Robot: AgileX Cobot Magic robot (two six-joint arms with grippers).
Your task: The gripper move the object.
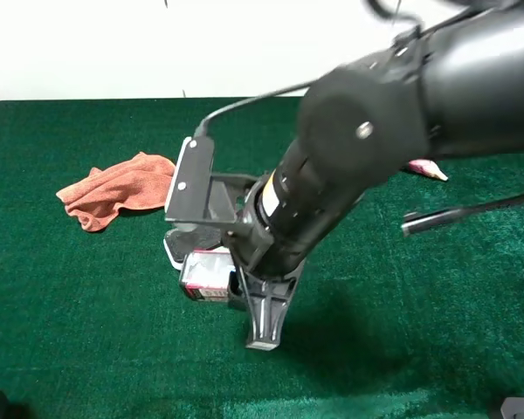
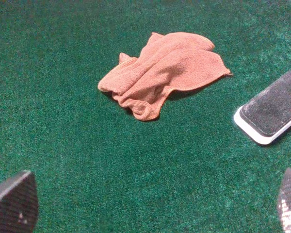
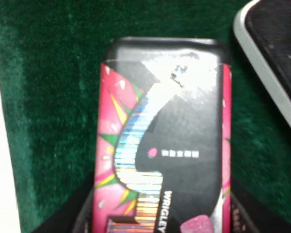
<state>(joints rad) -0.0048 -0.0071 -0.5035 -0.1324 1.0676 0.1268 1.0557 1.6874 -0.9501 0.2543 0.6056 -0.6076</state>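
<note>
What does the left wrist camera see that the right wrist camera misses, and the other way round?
Only the left wrist view shows the orange cloth, lying crumpled on the mat, and the tips of the left fingers, wide apart and holding nothing. Only the right wrist view shows the box, close up, gripped between the right fingers. Both show the green mat and the eraser: nearly whole in the left wrist view, just a corner in the right.
</note>
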